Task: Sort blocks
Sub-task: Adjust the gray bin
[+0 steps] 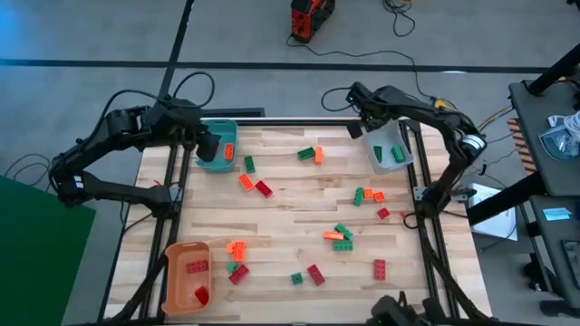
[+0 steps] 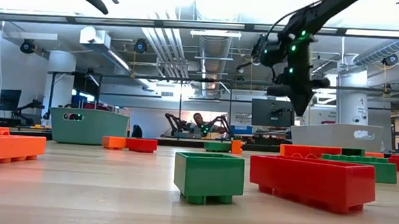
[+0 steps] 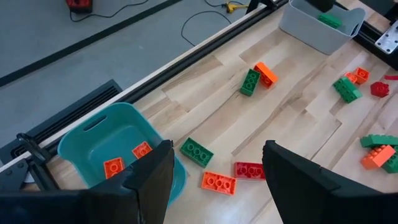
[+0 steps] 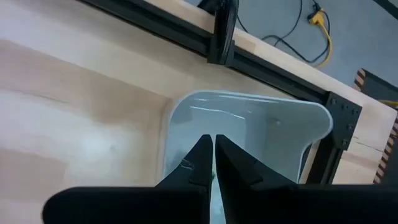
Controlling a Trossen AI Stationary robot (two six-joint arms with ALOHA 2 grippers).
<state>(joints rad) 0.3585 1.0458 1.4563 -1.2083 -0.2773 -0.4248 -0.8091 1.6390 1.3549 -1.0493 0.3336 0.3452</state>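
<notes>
Blocks [image 1: 343, 234] scattered across the desk [image 1: 299, 195], a few already in bins. Left gripper [image 3: 214, 171] over the teal bin [image 3: 93, 140], fingers apart, empty; right gripper [image 4: 212, 149] over the grey bin [image 4: 261, 118], fingers together, holding nothing visible. Risk of colours getting mixed: stray green and orange blocks just beyond the left fingers, touching pairs easily nudged.

The middle of the counter [image 1: 299, 204] is the widest bare stretch, running between the far pair of blocks [image 1: 311, 155] and the loose cluster [image 1: 342, 237] nearer the front. Along the far edge, bare wood lies between the teal bin [image 1: 217, 145] on the left and the grey bin [image 1: 391, 152] on the right. The left claw [image 1: 207, 145] hangs over the teal bin with fingers spread; the right claw [image 1: 359, 129] sits over the grey bin's far left corner, fingers together. The orange bin [image 1: 186, 274] fills the near left corner, with blocks crowded just beside it. The near right corner holds only one red block [image 1: 380, 267].
</notes>
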